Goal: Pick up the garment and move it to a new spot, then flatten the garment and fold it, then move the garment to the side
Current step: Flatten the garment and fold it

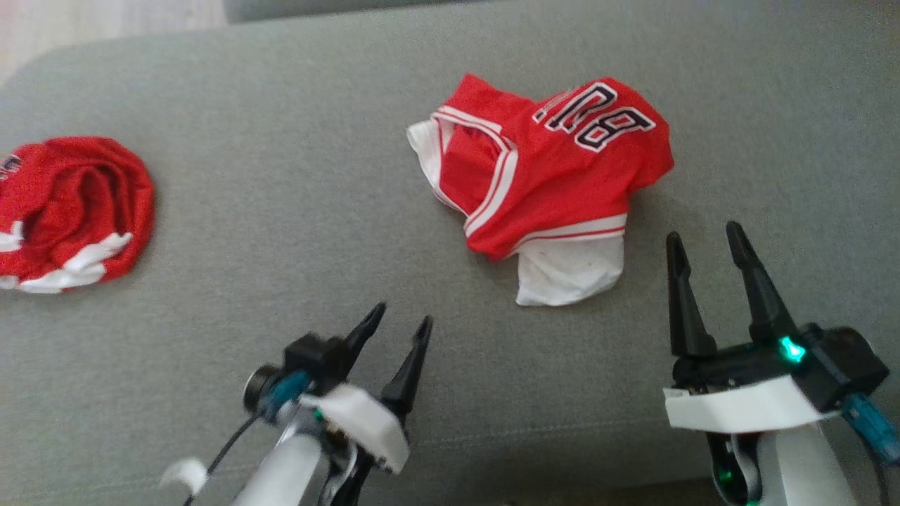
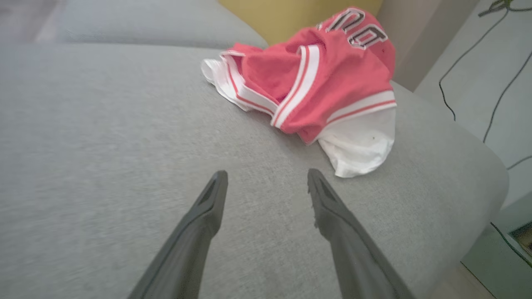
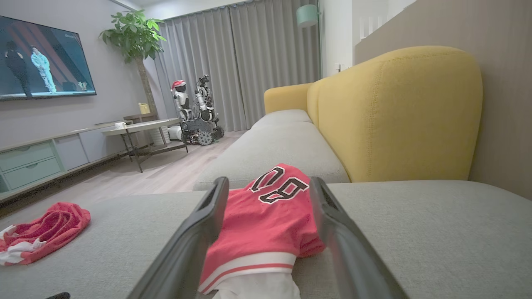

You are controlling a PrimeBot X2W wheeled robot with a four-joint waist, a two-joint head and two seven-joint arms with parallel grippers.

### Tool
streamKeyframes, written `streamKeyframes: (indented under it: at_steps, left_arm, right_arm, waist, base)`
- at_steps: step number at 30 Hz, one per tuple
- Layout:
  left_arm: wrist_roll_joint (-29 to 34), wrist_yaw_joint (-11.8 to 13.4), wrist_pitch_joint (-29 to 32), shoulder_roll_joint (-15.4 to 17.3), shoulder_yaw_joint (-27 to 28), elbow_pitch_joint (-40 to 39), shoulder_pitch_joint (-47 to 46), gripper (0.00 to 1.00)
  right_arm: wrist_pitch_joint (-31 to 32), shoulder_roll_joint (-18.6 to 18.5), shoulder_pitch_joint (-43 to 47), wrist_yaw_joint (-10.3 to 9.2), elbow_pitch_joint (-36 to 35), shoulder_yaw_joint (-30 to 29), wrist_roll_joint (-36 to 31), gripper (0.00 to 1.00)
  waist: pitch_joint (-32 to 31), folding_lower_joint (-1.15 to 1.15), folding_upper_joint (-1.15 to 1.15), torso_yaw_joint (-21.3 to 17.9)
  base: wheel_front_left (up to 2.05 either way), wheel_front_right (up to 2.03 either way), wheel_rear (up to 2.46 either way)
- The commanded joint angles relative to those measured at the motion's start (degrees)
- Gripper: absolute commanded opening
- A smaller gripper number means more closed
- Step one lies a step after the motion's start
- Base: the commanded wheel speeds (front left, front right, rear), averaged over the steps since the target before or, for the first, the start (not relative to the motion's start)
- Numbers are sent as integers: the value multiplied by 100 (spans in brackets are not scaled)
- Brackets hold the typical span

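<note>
The jersey [image 1: 555,169] lies crumpled on the grey sofa seat [image 1: 281,176], at about 1 o'clock from the middle of the head view. It is at 1 o'clock from the left claw [image 1: 402,314] and 11 o'clock from the right claw [image 1: 705,235]. Both claws are spread wide and hold nothing. The right one is near the heap, and the left stands further back over bare fabric.

The jersey looks like thin, light mesh cloth, limp and bunched in loose folds. It should sag and drape when lifted, and a shallow pinch could slide off the slick weave. The striped hem band [image 1: 576,228] and the white flap [image 1: 569,274] below it, at 6 o'clock of the heap, face the claws. They look like the firmest places to grip, since a doubled edge gives more to hold than a single layer.

For room, the widest bare stretch of seat runs toward 9 o'clock from the jersey. It ends at a second red garment [image 1: 70,211] at the far left of the seat. In the left wrist view the seat rounds off just beyond the jersey at 3 o'clock, with cables [image 2: 490,74] on the floor past it. In the right wrist view a yellow backrest [image 3: 395,112] rises at 1 o'clock behind it. Spreading the jersey flat looks safer toward the middle of the seat.
</note>
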Motion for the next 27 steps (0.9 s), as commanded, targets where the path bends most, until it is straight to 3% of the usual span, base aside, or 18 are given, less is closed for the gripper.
streamKeyframes:
  at_steps: [1, 13, 22, 23, 24, 25, 26, 27]
  left_arm:
    - [-74, -46, -35, -34, 2, 50, -420, 100]
    - [-903, -154, -35, -35, -910, 1164, -1907, 100]
    - [-983, -158, -35, -35, -1055, 1148, -2342, 100]
    - [-959, -161, -35, -35, -1069, 1123, -2362, 81]
    - [-959, -161, -35, -35, -1069, 1123, -2362, 81]
    - [-914, -163, -35, -35, -1083, 1074, -2382, 34]
    - [-867, -165, -35, -35, -1090, 1017, -2386, 0]
    - [-829, -167, -35, -35, -1099, 964, -2379, 0]
  right_arm:
    - [-39, -5, -256, 41, -235, 132, -63, 100]
    - [-39, -5, -789, 41, -418, 181, 22, 100]
    - [-39, -5, -946, 41, -461, 173, 44, 100]
    - [-39, -5, -948, 41, -458, 171, 43, 100]
    - [-39, -5, -948, 41, -458, 171, 43, 100]
    - [-39, -5, -946, 41, -451, 174, 43, 100]
    - [-39, -5, -941, 41, -441, 180, 41, 100]
    - [-39, -5, -938, 41, -436, 182, 42, 100]
  waist:
    - [296, 0, 0, -201]
    - [1143, 0, 0, -629]
    - [1357, 0, 0, -778]
    - [1347, 0, 0, -789]
    - [1347, 0, 0, -789]
    - [1329, 0, 0, -801]
    - [1305, 0, 0, -813]
    - [1273, 0, 0, -828]
  base:
    - [0, 0, 0]
    - [0, 0, 0]
    - [0, 0, 0]
    - [0, 0, 0]
    - [0, 0, 0]
    - [0, 0, 0]
    - [0, 0, 0]
    - [0, 0, 0]
